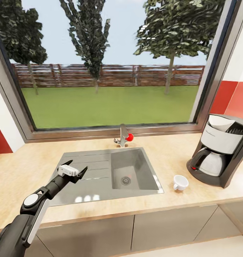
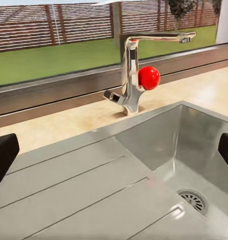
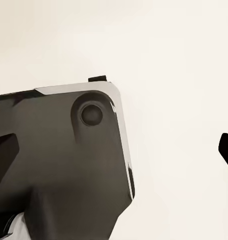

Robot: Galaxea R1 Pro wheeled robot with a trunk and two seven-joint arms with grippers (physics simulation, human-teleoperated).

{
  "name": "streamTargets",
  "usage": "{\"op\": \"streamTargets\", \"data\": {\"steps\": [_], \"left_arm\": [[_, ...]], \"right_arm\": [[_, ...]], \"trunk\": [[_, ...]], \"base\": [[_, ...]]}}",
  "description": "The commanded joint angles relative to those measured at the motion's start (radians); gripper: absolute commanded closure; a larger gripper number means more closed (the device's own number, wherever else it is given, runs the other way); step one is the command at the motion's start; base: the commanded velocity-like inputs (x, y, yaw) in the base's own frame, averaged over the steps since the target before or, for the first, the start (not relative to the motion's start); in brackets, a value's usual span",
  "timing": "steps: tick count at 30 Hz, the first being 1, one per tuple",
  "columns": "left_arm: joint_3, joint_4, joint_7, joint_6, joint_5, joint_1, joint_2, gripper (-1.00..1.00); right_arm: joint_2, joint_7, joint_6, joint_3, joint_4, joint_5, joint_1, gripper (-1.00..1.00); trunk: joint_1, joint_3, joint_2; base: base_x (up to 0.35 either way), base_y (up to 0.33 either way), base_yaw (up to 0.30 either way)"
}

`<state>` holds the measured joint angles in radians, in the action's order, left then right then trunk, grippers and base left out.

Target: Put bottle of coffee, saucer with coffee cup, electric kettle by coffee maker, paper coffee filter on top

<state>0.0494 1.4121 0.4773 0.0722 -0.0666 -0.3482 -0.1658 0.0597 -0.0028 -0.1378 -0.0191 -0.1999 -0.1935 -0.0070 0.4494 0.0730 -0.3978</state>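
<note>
- Left gripper (image 1: 73,170): raised over the drainboard of the sink (image 1: 82,167), left of the basin; fingers (image 1: 82,172) spread, nothing between them.
- Left wrist view: spread dark fingertips (image 2: 3,157) at both edges, aimed across the sink toward the tap (image 2: 131,75) with its red knob (image 2: 149,78), under the window (image 1: 110,64).
- Right gripper (image 3: 119,150): dark fingertips at the two edges of the right wrist view, set apart and bare; pointed at a dark, silver-edged panel against a pale surface.
- Coffee maker (image 1: 221,153): standing on the bench (image 1: 178,153) at far right, carafe seated; white paper filter (image 1: 221,122) apparently in its top.
- Coffee cup (image 1: 180,182): upright on the bench, between sink and coffee maker, near the front edge; no saucer under it.
- Handling, judged: cup light, rigid, glazed, hence slippery and breakable; small and easily tipped or pushed off the near edge. Best taken across the rim wall, one finger inside and one outside, or across the body clear of the handle; gentle closure, vertical lift.
- Coffee maker to stay in place.
</note>
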Motion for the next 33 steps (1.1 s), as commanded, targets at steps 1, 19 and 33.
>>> {"op": "streamTargets", "data": {"steps": [1,19,33], "left_arm": [[0.001,0.001,0.006,0.008,-0.007,-0.001,0.0,-1.0],[0.001,0.001,0.006,0.008,-0.007,0.0,0.0,-1.0],[0.002,0.001,0.005,0.008,-0.007,0.0,0.0,-1.0]], "right_arm": [[0.0,0.0,-0.003,-0.002,0.0,-0.007,-0.001,-1.0],[0.0,0.0,-0.003,-0.002,0.0,-0.007,-0.001,-1.0],[-0.001,0.0,-0.003,-0.003,0.003,-0.006,-0.001,-1.0]], "trunk": [[0.001,0.002,-0.002],[0.001,0.011,-0.002],[0.001,0.02,-0.002]], "base": [[0.0,0.0,0.003],[0.0,0.0,0.176],[-0.22,0.126,0.246]]}}
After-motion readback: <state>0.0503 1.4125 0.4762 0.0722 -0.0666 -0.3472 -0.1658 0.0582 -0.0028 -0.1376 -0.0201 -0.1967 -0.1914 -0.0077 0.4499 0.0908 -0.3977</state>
